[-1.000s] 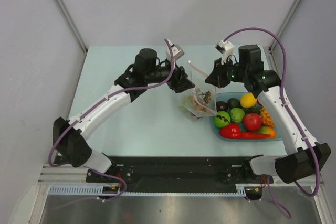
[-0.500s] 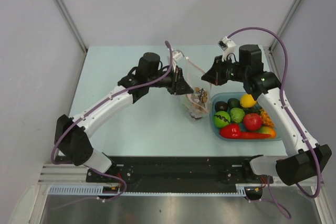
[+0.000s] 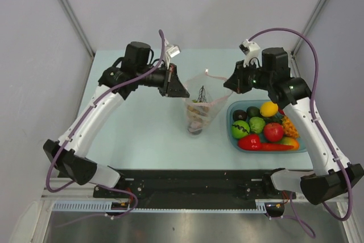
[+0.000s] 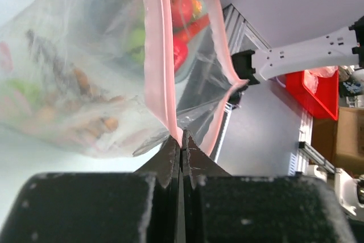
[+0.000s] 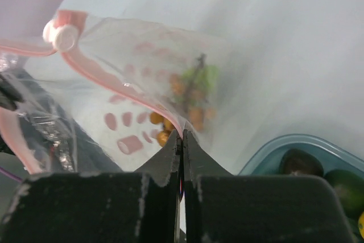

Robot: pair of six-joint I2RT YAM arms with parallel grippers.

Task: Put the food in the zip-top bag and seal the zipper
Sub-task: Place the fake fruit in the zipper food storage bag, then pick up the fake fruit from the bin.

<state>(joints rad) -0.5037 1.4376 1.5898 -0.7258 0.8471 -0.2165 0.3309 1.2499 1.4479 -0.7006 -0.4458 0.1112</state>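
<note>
Pink zipper (image 4: 161, 78) clamped in fingers (image 4: 165, 164) shows clearly only wrist-side.

Pale blue table (image 3: 142, 132), light blue tray (image 3: 232, 135)

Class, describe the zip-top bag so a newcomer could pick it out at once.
On the pale table, look between the left gripper and right gripper, which both pinch it. The zip-top bag is clear plastic with a pink mouth strip and toy food inside, unlike the blue tray beside it.
</note>
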